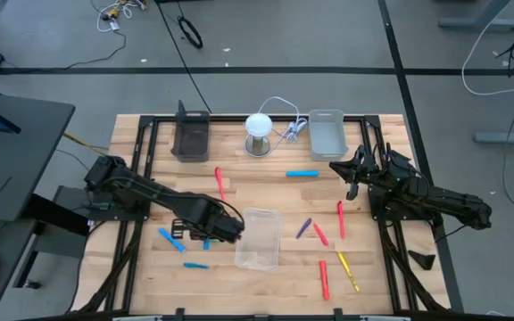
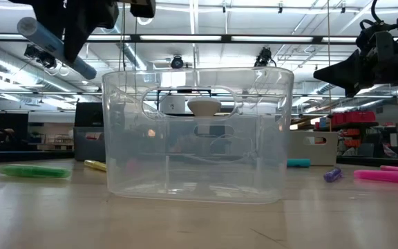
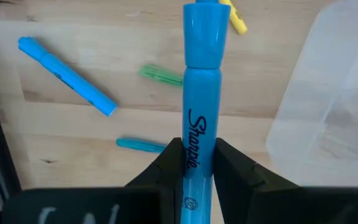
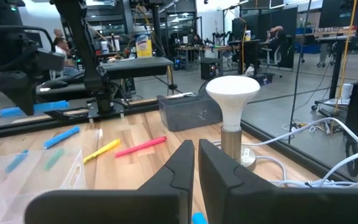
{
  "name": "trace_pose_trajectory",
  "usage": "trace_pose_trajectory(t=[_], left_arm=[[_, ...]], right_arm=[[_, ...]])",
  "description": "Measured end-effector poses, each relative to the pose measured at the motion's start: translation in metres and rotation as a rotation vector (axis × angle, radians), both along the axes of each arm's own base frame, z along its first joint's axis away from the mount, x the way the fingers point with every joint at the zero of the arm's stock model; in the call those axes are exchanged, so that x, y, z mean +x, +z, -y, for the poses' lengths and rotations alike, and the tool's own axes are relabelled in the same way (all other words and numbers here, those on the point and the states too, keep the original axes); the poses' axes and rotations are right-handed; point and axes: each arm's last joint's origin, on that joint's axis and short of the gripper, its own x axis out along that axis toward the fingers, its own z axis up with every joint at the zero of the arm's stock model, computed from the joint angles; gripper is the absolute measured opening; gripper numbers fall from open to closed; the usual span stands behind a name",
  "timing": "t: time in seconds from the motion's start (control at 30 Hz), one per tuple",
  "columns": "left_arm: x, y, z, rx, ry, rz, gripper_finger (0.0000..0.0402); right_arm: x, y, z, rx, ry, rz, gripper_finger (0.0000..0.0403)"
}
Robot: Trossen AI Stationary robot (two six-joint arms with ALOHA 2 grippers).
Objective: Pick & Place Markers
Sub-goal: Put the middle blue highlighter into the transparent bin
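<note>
Wooden table [image 1: 150,285]: clear tray [image 1: 259,239] at centre apparently empty; left gripper [image 3: 192,163] clenches a blue marker [image 3: 201,81]; right gripper [image 4: 196,163] closed, empty; other markers [image 1: 324,276] remain scattered.

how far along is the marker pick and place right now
Nothing looks done yet: the clear bin appears empty. In hand: the left tool is shut on a blue marker, raised beside the bin. Left: other markers lie scattered on the table. The right tool waits, shut.

held marker [image 3: 201,93]: blue, black script | tray [image 2: 197,135]: clear | lamp [image 4: 232,93]: white
</note>
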Motion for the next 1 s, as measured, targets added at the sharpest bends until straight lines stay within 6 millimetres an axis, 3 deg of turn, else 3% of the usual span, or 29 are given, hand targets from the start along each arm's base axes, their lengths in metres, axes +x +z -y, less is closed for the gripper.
trace_pose_trajectory(t=[0.8, 1.0], left_arm=[[0.094, -0.007, -0.002, 0.005, -0.022, 0.052, 0.0068], [0.109, -0.012, -0.002, 0.005, -0.035, 0.060, 0.0068]], right_arm=[[0.000, 0.000, 0.000, 0.000, 0.000, 0.000, 0.0029], [0.000, 0.000, 0.000, 0.000, 0.000, 0.000, 0.0029]])
